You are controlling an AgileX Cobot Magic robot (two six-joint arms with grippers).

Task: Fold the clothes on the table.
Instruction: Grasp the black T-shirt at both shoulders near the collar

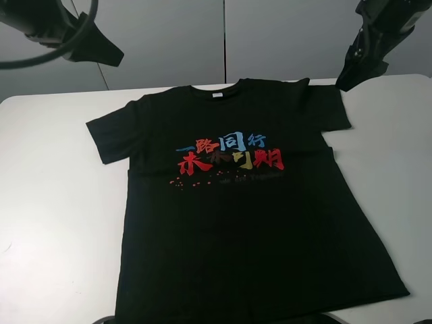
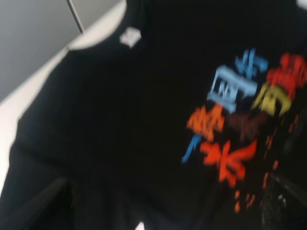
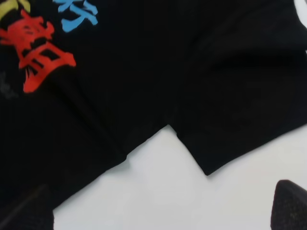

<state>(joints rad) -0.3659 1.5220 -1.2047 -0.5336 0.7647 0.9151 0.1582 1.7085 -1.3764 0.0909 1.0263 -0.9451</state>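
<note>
t-shirt [image 1: 250, 236] lies flat on the table [image 1: 47, 216], print side up. collar toward the far edge, hem toward the near edge, both sleeves spread. white neck label [image 1: 217, 95] shows inside the collar, coloured characters [image 1: 229, 155] run across the chest. left jaws spread wide, gripping nothing, raised over the collar and chest area; that wrist view is blurred. right jaws spread wide, also empty, raised over the sleeve [image 3: 230, 120] on their side; its corner rests on bare table.
</note>
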